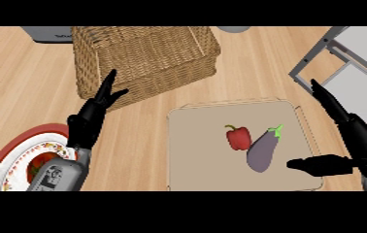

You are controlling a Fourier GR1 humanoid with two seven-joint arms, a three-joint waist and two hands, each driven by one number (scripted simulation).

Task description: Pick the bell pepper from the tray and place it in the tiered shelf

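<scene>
red bell pepper (238,138), tray (208,149), no legible writing

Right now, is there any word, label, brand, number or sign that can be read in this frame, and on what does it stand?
None can be read.
Grey appliance at the far edge, behind the wicker basket: faint dark lettering, too small to read.
Left forearm: dark marks, blurred, not readable.
Plate: painted decoration only, no text.

Left hand (91,114) rests open, fingers up; right hand (342,130) is spread open, thumb extended
</scene>
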